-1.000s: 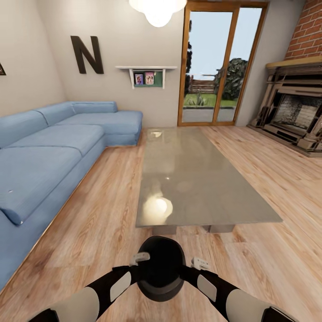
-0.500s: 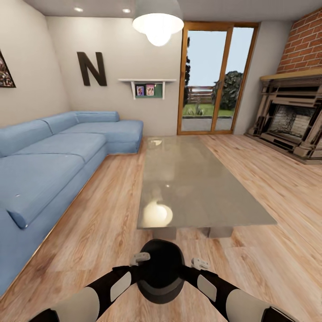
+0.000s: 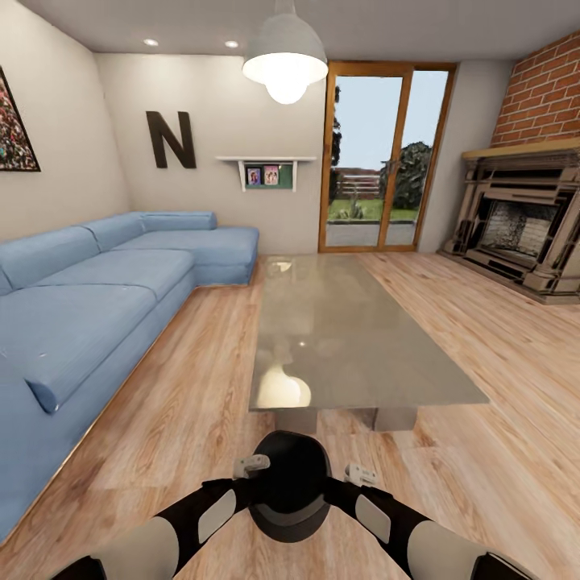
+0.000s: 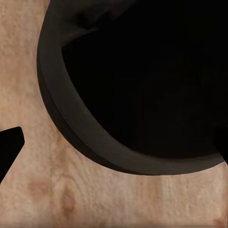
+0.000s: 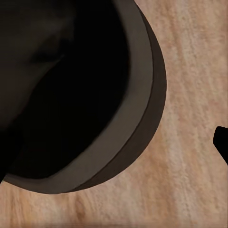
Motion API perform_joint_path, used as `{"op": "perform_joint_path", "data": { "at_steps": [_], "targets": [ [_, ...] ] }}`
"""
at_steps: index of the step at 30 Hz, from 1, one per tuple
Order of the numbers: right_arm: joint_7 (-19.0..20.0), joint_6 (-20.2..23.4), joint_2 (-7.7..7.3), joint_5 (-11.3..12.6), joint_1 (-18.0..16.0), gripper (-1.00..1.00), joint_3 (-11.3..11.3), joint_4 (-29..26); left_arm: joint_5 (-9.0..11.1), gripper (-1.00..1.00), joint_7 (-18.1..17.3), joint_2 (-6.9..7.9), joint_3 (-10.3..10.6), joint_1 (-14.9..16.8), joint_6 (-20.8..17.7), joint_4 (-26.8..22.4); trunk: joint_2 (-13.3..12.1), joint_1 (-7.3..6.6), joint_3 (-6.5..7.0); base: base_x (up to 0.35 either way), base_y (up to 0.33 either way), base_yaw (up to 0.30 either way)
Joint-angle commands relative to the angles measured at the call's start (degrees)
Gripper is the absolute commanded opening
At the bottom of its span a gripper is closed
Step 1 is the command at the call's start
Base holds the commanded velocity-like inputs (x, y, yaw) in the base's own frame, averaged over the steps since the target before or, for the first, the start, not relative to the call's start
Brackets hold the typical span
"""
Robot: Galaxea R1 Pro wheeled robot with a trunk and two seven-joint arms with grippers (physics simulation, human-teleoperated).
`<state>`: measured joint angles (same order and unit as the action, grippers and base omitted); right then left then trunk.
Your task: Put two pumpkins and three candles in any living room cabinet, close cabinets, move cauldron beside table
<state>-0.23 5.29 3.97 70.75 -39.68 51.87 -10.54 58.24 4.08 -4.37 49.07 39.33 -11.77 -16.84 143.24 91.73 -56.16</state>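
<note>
The black cauldron [image 3: 287,485] stands on the floor between my two arms, low in the head view, just short of the near end of the grey glass-topped table [image 3: 346,338]. My left gripper [image 3: 253,465] is at its left side and my right gripper [image 3: 359,474] at its right side, each open. The left wrist view has the thick rim of the cauldron [image 4: 90,137] over the wood floor, with one dark fingertip [image 4: 8,148] beside it. The right wrist view has the cauldron [image 5: 95,118] rim too, and a fingertip [image 5: 221,142] at the edge. Pumpkins, candles and cabinet are out of view.
A long blue sofa [image 3: 89,306] runs along the left. A stone fireplace [image 3: 524,225] under brick stands at the right. A glass door [image 3: 379,157] is at the back, and a lamp [image 3: 285,60] hangs above. Wood floor lies on both sides of the table.
The head view has tilted up: ceiling, lamp shade and a picture at left now show more. The cauldron and both arms keep their place between frames.
</note>
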Motion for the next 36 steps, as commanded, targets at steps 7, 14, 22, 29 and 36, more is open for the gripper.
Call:
{"op": "perform_joint_path", "data": {
  "at_steps": [7,14,22,29,36],
  "targets": [
    [0.01,0.08,-0.01,0.27,-0.05,1.0,0.25,-0.01,0.56,1.0,0.4,0.07,0.42,0.05,-0.17,-0.12,-2.07,-1.19,1.28,-0.002,0.0,0.0],
    [0.05,0.07,-0.01,0.27,-0.05,1.0,0.25,-0.03,0.56,1.0,0.43,0.11,0.42,0.08,-0.18,-0.12,-4.88,-2.73,2.54,-0.174,0.0,0.0],
    [0.06,-0.01,-0.01,0.27,-0.05,1.0,0.25,-0.08,0.64,1.0,0.49,0.15,0.42,0.13,-0.19,-0.12,-8.09,-4.49,3.97,-0.09,0.0,0.0],
    [0.06,-0.02,-0.01,0.27,-0.05,1.0,0.31,-0.09,0.64,1.0,0.49,0.16,0.42,0.13,-0.19,-0.12,-10.9,-6.03,5.23,-0.073,0.0,0.0],
    [0.06,-0.02,-0.01,0.27,-0.05,1.0,0.28,-0.09,0.61,1.0,0.49,0.16,0.42,0.13,-0.19,-0.12,-13.7,-7.56,6.49,-0.012,0.0,0.0]
  ]
}}
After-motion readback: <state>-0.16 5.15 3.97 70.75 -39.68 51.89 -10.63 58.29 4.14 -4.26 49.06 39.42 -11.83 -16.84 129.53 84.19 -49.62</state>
